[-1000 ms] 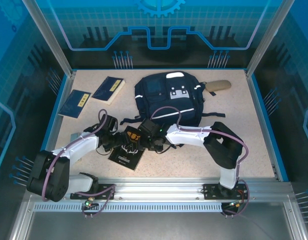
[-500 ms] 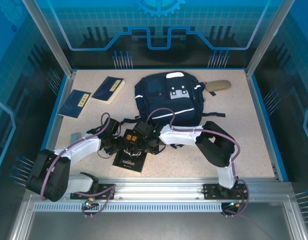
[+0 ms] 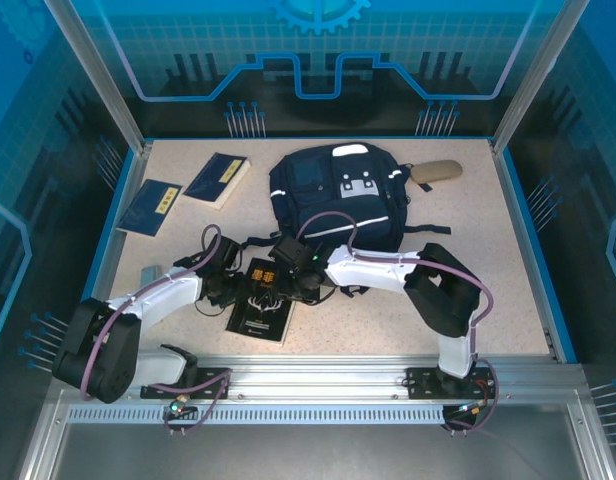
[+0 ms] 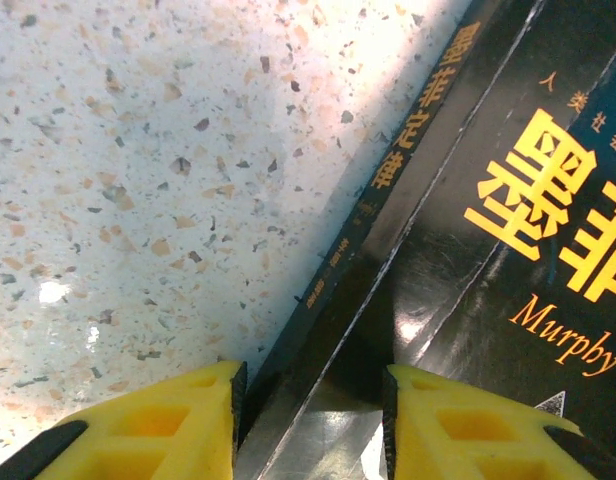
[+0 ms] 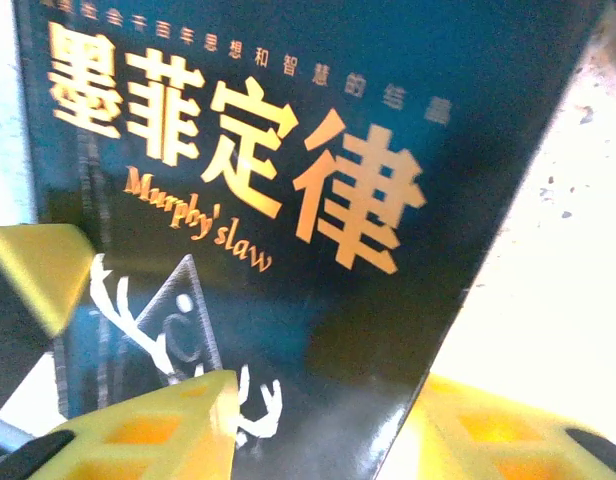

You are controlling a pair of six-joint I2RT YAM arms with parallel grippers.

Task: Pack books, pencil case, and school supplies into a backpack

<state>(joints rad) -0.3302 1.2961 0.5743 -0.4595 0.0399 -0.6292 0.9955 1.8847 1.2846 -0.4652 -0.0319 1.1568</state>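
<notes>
a black book [image 3: 260, 308] with gold-orange print is held by both grippers near the front of the bench [image 3: 488, 280]. two navy books [image 3: 150, 206] [image 3: 219, 179] with pale labels lie far left, slightly apart. the navy backpack [image 3: 338, 205] lies centre-back, with the tan pencil case [image 3: 437, 171] just beside its right.

Tally from above. Books: three. Navy book [image 3: 151, 207], second navy book [image 3: 218, 179], black book [image 3: 256, 318] with orange print. Backpack [image 3: 338, 200]: one. Tan pencil case [image 3: 438, 171]: one. Small grey item [image 3: 148, 272]: one, possibly an eraser; too small to tell.
</notes>
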